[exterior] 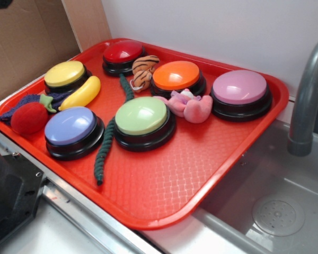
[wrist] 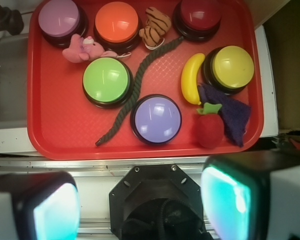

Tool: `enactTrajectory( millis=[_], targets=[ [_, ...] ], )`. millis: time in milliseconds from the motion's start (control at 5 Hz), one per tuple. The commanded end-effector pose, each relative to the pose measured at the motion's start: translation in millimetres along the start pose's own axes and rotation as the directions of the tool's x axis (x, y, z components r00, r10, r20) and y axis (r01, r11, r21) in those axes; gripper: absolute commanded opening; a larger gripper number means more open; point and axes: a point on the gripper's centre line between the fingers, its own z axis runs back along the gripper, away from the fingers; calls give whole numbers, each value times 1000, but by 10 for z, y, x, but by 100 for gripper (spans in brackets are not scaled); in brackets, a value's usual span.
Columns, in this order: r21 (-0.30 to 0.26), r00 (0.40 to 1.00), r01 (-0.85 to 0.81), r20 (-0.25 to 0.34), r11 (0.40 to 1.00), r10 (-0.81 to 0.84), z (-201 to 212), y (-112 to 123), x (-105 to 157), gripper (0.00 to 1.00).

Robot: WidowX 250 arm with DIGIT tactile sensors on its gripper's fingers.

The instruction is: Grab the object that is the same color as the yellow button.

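We see a red plastic tray (exterior: pixel 164 180) resting on a metal counter (exterior: pixel 69 233) beside a sink (exterior: pixel 275 211) with a grey faucet (exterior: pixel 307 95). Six round push buttons with domed tops on black bases sit on the tray: a yellow button (exterior: pixel 65 74), a dark red button (exterior: pixel 123 53), an orange button (exterior: pixel 176 75), a pink button (exterior: pixel 240 87), a light green button (exterior: pixel 142 116) and a lavender button (exterior: pixel 70 126). A small glossy yellow toy banana (exterior: pixel 82 94) lies on the tray touching the black base of the yellow button, between that button and the lavender one. Just beside the banana lie a red plush strawberry (exterior: pixel 29 117) with a green leaf and a dark purple knitted cloth (exterior: pixel 21 103). A dark green braided rope (exterior: pixel 107 140) runs between the buttons. A striped plush tiger (exterior: pixel 144 70) sits between the dark red and orange buttons, and a pink plush toy (exterior: pixel 191 106) rests between the orange, pink and light green buttons. In the wrist view, we look straight down from above the tray's near edge; the two fingers (wrist: pixel 235 195), black with glowing teal pads, are spread wide apart at the bottom of the picture, holding nothing, well apart from the banana (wrist: pixel 190 78).
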Motion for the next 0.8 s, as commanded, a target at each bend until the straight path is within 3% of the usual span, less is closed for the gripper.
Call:
enactTrajectory(
  millis=[0, 200, 400, 600],
  targets=[
    [0, 1000, 0, 0, 1000, 0, 0, 0, 0, 100],
    [29, 996, -94, -8, 995, 94, -183, 233, 169, 100],
    [-39, 987, -153, 34, 987, 154, -371, 425, 350, 100],
    [8, 950, -305, 63, 952, 304, -775, 705, 563, 100]
  ],
)
